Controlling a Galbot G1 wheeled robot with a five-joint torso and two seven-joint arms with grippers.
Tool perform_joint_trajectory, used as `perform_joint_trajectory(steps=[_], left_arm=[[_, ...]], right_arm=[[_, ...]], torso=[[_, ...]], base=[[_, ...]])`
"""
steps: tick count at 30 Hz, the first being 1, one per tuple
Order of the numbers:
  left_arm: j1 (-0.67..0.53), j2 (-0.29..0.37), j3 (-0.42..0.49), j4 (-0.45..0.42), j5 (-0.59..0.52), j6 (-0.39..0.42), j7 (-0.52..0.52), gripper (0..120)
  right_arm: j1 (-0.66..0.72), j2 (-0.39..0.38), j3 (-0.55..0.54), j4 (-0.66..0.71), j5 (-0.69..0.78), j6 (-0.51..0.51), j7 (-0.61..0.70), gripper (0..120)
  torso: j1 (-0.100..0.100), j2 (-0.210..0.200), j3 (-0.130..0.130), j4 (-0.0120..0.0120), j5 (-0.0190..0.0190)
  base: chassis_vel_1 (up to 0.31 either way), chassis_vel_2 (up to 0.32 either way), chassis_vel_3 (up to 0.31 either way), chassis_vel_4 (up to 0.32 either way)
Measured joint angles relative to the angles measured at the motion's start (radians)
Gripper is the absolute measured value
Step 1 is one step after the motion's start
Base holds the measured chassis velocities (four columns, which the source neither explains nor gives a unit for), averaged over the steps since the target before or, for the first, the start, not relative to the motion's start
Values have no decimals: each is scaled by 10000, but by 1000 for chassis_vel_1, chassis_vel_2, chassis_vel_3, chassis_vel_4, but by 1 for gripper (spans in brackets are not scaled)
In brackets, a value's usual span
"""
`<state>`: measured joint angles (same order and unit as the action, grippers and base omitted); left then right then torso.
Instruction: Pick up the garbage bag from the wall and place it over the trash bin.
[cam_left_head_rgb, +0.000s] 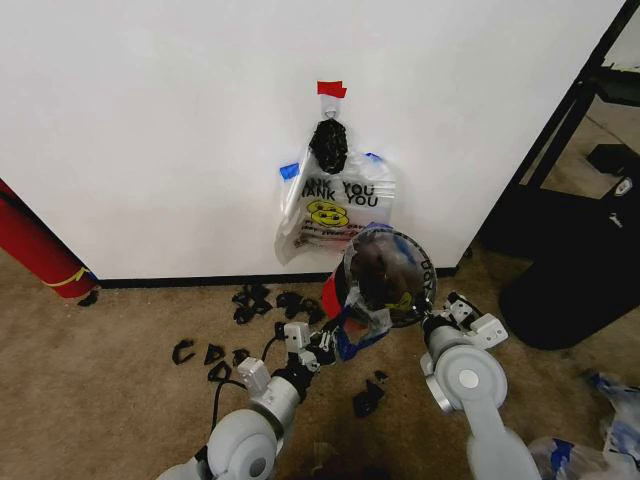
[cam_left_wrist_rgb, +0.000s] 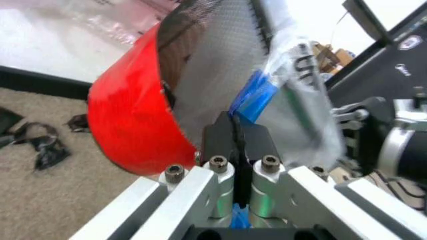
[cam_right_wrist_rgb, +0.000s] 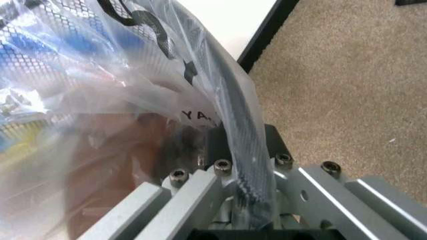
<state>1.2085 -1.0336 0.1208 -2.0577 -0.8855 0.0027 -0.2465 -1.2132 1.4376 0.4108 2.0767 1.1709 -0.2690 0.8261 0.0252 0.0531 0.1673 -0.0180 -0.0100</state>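
Two grippers flank the trash bin (cam_left_head_rgb: 385, 270), which sits tipped with its open mouth toward the head camera, near the middle of that view. A garbage bag (cam_left_head_rgb: 400, 300) is draped over the bin's rim, its clear film covering the mesh and its black print showing along the 3 o'clock edge. The left gripper (cam_left_head_rgb: 335, 335) sits at about 7 o'clock from the bin; in the left wrist view its fingers (cam_left_wrist_rgb: 223, 142) are pressed together on a blue handle loop (cam_left_wrist_rgb: 252, 97) of the bag, right beside the bin's red base band (cam_left_wrist_rgb: 130, 130). The right gripper (cam_left_head_rgb: 432, 318) sits at about 4 o'clock from the bin; in the right wrist view its fingers (cam_right_wrist_rgb: 220, 142) are clamped on the bin's black mesh rim (cam_right_wrist_rgb: 237, 130) with the bag's film caught against it.

On the wall (cam_left_head_rgb: 150, 120), at 12 o'clock from the bin, a bundle of like bags (cam_left_head_rgb: 335, 205) hangs from a black knot (cam_left_head_rgb: 329, 145) under red tape (cam_left_head_rgb: 331, 89). Black plastic scraps lie scattered on the carpet (cam_left_head_rgb: 100, 380) at 9 o'clock from the bin, along the black baseboard (cam_left_head_rgb: 200, 281). A red cylinder (cam_left_head_rgb: 35, 250) leans at the far 9 o'clock edge.
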Motion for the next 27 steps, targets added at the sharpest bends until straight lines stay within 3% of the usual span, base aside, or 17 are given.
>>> perform_joint_trajectory(steps=[8, 14, 27], left_arm=[[-182, -191, -53, 427, 10, -52, -234, 0], [-534, -854, -99, 978, 61, -132, -515, 0], [-860, -1172, -17, 1653, 251, -3, -709, 0]], right_arm=[[-199, 46, 8, 229, 87, -29, -4, 0], [-394, 239, -224, 401, 17, -59, -75, 0], [-474, 212, -223, 531, 30, -94, -90, 0]], torso=[[0, 0, 0, -1, 0], [0, 0, 0, 0, 0], [0, 2, 0, 0, 0]], base=[[0, 0, 0, 0], [0, 0, 0, 0], [0, 0, 0, 0]])
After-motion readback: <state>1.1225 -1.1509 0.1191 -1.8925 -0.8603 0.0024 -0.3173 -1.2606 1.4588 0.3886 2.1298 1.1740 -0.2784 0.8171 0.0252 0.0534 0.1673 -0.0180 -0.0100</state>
